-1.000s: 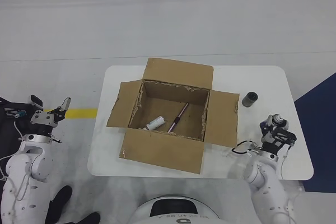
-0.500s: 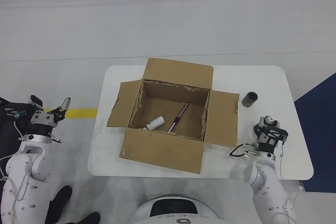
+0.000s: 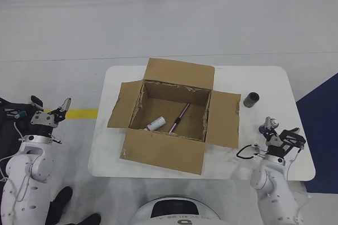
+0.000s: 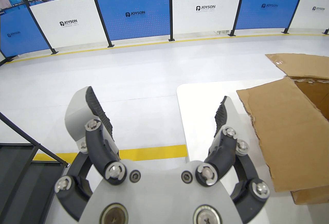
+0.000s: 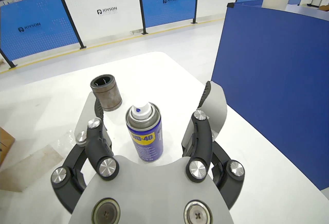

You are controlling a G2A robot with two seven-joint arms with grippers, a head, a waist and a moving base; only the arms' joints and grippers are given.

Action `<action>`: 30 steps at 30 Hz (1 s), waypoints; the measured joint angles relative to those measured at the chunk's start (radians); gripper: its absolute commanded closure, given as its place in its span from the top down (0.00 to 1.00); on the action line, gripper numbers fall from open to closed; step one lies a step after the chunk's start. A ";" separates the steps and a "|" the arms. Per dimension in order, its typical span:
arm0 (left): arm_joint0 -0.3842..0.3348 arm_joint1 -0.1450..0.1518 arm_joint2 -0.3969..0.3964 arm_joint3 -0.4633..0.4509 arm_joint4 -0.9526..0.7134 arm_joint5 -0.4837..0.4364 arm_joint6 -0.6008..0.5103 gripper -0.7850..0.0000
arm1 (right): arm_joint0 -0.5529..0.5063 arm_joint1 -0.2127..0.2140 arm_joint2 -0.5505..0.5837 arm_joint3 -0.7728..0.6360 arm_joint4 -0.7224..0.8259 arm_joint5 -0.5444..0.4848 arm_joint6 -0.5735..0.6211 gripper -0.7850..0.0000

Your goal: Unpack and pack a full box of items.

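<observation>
An open cardboard box (image 3: 168, 147) stands mid-table, holding a white bottle (image 3: 156, 122) and a thin pink rod (image 3: 181, 116). A blue spray can (image 5: 145, 130) (image 3: 268, 126) stands upright on the white table (image 3: 259, 79) near its right front edge. My right gripper (image 5: 154, 99) (image 3: 281, 134) is open, its fingers on either side of the can without touching it. Just beyond the can stands a dark metal cylinder (image 5: 106, 92) (image 3: 250, 99). My left gripper (image 4: 157, 96) (image 3: 49, 108) hangs open and empty off the table's left side.
The box's flaps (image 4: 282, 132) spread outward over the table (image 4: 205, 117). A blue partition (image 5: 272, 86) stands close beside the table's right edge. Bare tabletop lies to the right of the box around the can and the cylinder.
My right gripper, shut on the spray can a few seconds ago, has opened and let it go standing on the table. The left arm has not moved.
</observation>
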 measured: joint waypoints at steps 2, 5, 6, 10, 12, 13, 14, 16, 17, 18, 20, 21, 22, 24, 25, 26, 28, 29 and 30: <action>0.000 0.000 0.000 0.000 0.000 0.000 0.000 1.00 | -0.017 0.000 0.006 -0.033 0.002 -0.022 -0.001 1.00; 0.000 0.000 0.000 0.000 0.000 0.000 0.000 1.00 | -0.031 -0.002 0.010 -0.073 -0.010 -0.024 0.000 1.00; 0.000 0.000 0.000 0.000 0.000 0.000 0.000 1.00 | -0.038 -0.003 0.012 -0.090 -0.001 -0.032 -0.004 1.00; 0.000 0.000 0.000 0.000 0.000 0.000 0.000 1.00 | -0.103 -0.007 0.044 -0.204 0.136 -0.139 -0.022 1.00; 0.000 0.000 0.000 0.000 0.000 0.000 0.000 1.00 | -0.139 -0.009 0.054 -0.271 0.235 -0.228 -0.009 1.00; 0.000 0.000 0.000 0.000 0.000 0.000 0.000 1.00 | -0.150 -0.011 0.053 -0.294 0.281 -0.269 0.004 1.00; 0.000 0.000 0.000 0.000 0.000 0.000 0.000 1.00 | -0.158 -0.012 0.046 -0.319 0.342 -0.320 0.029 1.00; 0.000 0.000 0.000 0.000 0.000 0.000 0.000 1.00 | -0.158 -0.014 0.023 -0.345 0.417 -0.374 0.085 1.00; 0.000 0.000 0.000 0.000 0.000 0.000 0.000 1.00 | -0.154 -0.014 0.003 -0.355 0.441 -0.392 0.127 1.00; 0.000 0.000 0.000 0.000 0.000 0.000 0.000 1.00 | -0.151 -0.014 -0.009 -0.361 0.440 -0.394 0.152 1.00; 0.000 0.000 0.000 0.000 0.000 0.000 0.000 1.00 | -0.148 -0.013 -0.018 -0.364 0.403 -0.385 0.170 1.00; 0.000 0.000 0.000 0.000 0.000 0.000 0.000 1.00 | -0.148 -0.013 -0.018 -0.364 0.397 -0.384 0.169 1.00; 0.000 0.000 0.000 0.000 0.000 0.000 0.000 1.00 | -0.148 -0.013 -0.017 -0.364 0.397 -0.384 0.168 1.00; 0.000 0.000 0.000 0.000 0.000 0.000 0.000 1.00 | -0.148 -0.013 -0.016 -0.364 0.399 -0.384 0.167 1.00; 0.000 0.000 0.000 0.000 0.000 0.000 0.000 1.00 | -0.148 -0.013 -0.016 -0.364 0.399 -0.384 0.167 1.00; 0.000 0.000 0.000 0.000 0.000 0.000 0.000 1.00 | -0.148 -0.013 -0.016 -0.364 0.399 -0.384 0.167 1.00; 0.000 0.000 0.000 0.000 0.000 0.000 0.000 1.00 | -0.148 -0.013 -0.016 -0.364 0.399 -0.384 0.167 1.00; 0.000 0.000 0.000 0.000 0.000 0.000 0.000 1.00 | -0.146 -0.013 -0.017 -0.363 0.406 -0.387 0.172 1.00; 0.000 0.000 0.000 0.000 0.000 0.000 0.000 1.00 | -0.140 -0.014 -0.017 -0.367 0.424 -0.397 0.185 1.00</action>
